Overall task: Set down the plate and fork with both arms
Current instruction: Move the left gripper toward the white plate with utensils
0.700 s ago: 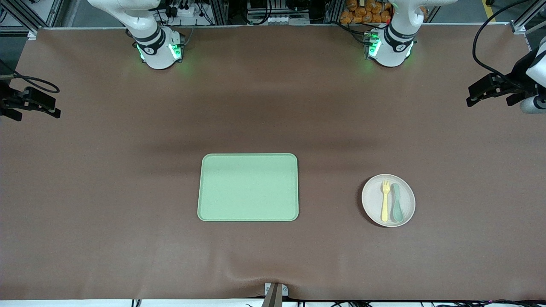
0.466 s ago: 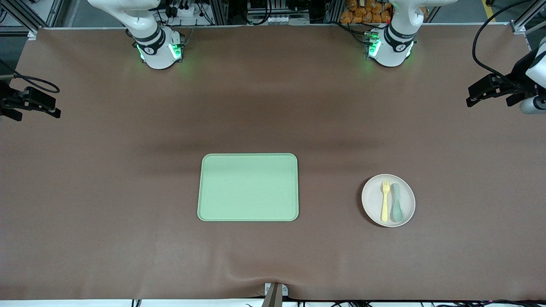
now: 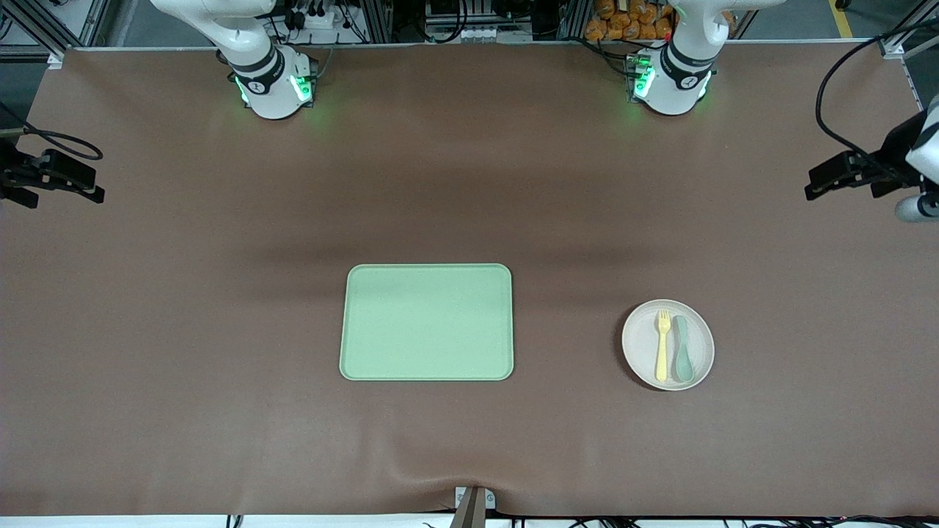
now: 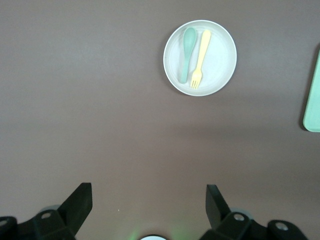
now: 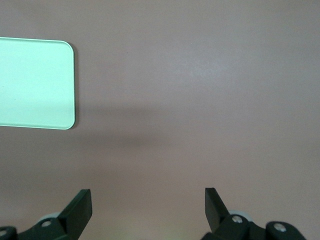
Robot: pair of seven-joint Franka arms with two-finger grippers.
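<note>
The round matte plate [image 3: 667, 345] is sitting toward the left arm's end, bearing the slim, probably plastic fork [image 3: 662, 345] beside a teal spoon [image 3: 683, 347]. Both the left gripper [image 4: 147, 207] and right gripper [image 5: 147, 207] are hanging wide apart over bare brown table [image 3: 220, 293].

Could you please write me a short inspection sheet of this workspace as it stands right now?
Surface: brown table cover, slightly rippled at the edge nearest the front camera.
Job's things: plate on the table toward the left arm's end; fork lying on it. Neither is gripped.
Clutter: teal spoon on the plate beside the fork; light-green tray at mid-table, nothing on it.
Grippers: left gripper open, above bare table; right gripper open, above bare table.
Cables: black cables hang at both ends of the table.
Surroundings: aluminium framing and equipment along the robots' edge.
</note>
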